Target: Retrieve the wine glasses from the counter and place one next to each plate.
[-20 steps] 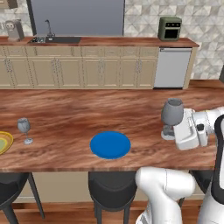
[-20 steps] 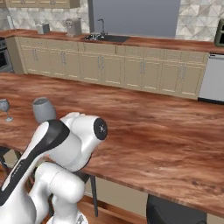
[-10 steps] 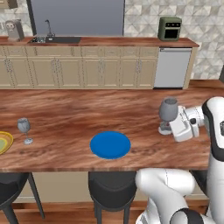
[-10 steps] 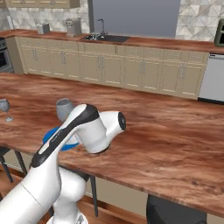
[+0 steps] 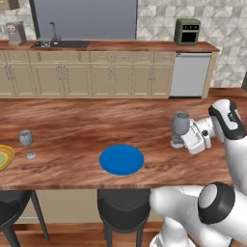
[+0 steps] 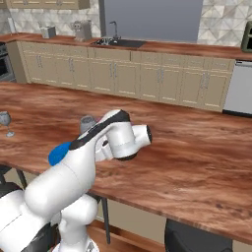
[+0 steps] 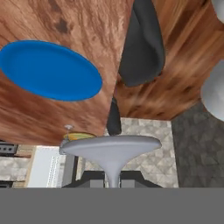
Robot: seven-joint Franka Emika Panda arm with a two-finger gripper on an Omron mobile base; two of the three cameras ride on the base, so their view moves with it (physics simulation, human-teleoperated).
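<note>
My gripper [image 5: 179,143] is shut on the stem of a grey wine glass [image 5: 181,123], held upright over the right part of the wooden bar top [image 5: 87,120]. The glass's bowl [image 6: 87,123] shows beside my arm, and its round foot [image 7: 109,146] sits just ahead of my gripper [image 7: 112,179]. The blue plate [image 5: 121,159] lies to the left of the held glass, near the bar's front edge; it appears too as the blue plate [image 7: 50,70] and the blue plate [image 6: 60,152]. A second wine glass [image 5: 27,142] stands far left beside the yellow-rimmed plate [image 5: 4,157].
Dark stools [image 5: 123,210] stand under the bar's front edge, one stool [image 7: 142,43] close below my hand. The kitchen counter [image 5: 120,46] with a sink [image 5: 60,43] and a small green oven [image 5: 187,31] runs along the back wall.
My arm has carried the wine glass a little to the left along the bar, toward the blue plate, and the hand has turned. The plates and the other glass have not moved.
</note>
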